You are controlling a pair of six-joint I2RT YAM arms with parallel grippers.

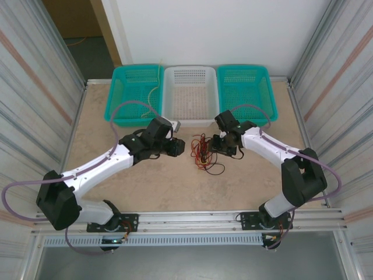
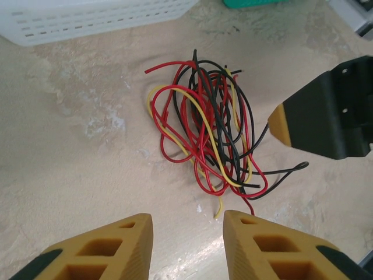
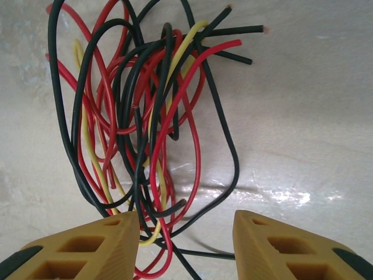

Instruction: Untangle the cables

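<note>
Top external view first: thin red, black and pale yellow cables [image 1: 201, 153] sit in one knot on the beige marbled tabletop [image 1: 175, 192], right between the two claws and a bit nearer the arms than the white slotted plastic basket [image 1: 186, 123]. Which way does the pile run, you reckon? (jo)

Long axis goes from the basket side toward the arm bases, with a black loop trailing out at the near end. There's a teal mesh basket [image 1: 125, 121] on the white one's left and another [image 1: 250, 119] on its right. (rik)

And the claws? (jo)

Left gripper [image 1: 178, 147] is just left of the knot. Its own wrist view shows the tan ribbed fingers [image 2: 116, 245] apart with bare table between them, the pile just ahead and one yellow end pointing at the gap. Right gripper [image 1: 214, 144] is tight against the other side of the knot; whether it touches, can't tell from above. On the right wrist view its jaws are apart too, clamped on nothing, with red and black strands crossing the gap by one finger. The loose ends there point up and right in the picture. (rik)
</note>
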